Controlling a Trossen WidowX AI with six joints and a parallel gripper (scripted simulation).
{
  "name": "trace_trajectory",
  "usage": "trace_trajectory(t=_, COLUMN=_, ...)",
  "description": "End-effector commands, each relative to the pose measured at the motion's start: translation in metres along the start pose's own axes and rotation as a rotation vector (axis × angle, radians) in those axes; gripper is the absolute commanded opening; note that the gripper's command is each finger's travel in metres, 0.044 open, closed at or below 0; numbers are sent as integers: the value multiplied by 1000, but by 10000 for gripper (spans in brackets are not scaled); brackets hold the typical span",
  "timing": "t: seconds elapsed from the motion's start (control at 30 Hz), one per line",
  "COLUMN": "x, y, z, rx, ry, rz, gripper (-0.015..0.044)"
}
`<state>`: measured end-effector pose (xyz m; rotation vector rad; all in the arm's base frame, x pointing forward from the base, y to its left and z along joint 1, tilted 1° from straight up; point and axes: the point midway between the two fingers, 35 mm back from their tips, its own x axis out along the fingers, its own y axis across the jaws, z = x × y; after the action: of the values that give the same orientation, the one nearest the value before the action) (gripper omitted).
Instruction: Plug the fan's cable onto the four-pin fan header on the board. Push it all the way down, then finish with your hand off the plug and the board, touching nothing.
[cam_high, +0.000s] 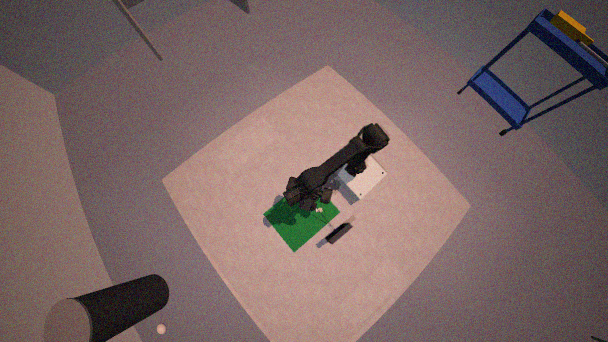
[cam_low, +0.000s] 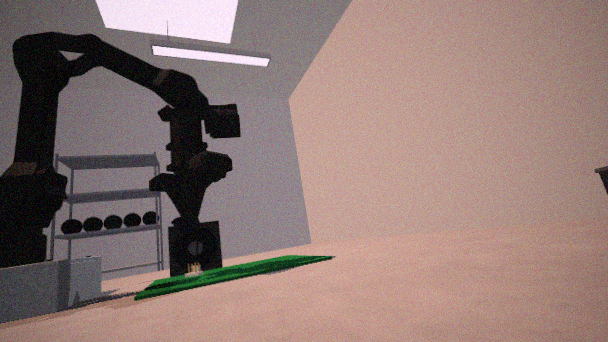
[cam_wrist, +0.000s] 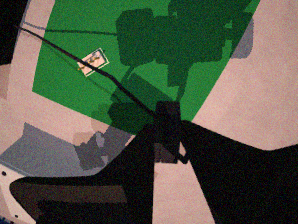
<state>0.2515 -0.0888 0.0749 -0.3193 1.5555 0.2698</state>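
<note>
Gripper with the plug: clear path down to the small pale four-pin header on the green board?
Probably yes. The gripper is shut on the dark plug, raised above the green board; nothing stands over the pale header, only the thin cable runs past it.

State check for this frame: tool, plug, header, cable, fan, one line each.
Tool: shut on the plug, raised above the board.
Plug: held, not on the header.
Header: bare, nothing plugged in.
Cable: strung from plug to fan.
Fan: standing upright beside the board.
</note>
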Motion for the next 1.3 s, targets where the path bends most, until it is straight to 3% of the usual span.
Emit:
trace_trajectory(t=0.0, x=0, y=0, z=-1, rx=42, ry=-11, rz=8, gripper=0)
trace_trajectory(t=1.27, x=46, y=-14, z=11, rx=140, ry=-376, rz=130, gripper=0)
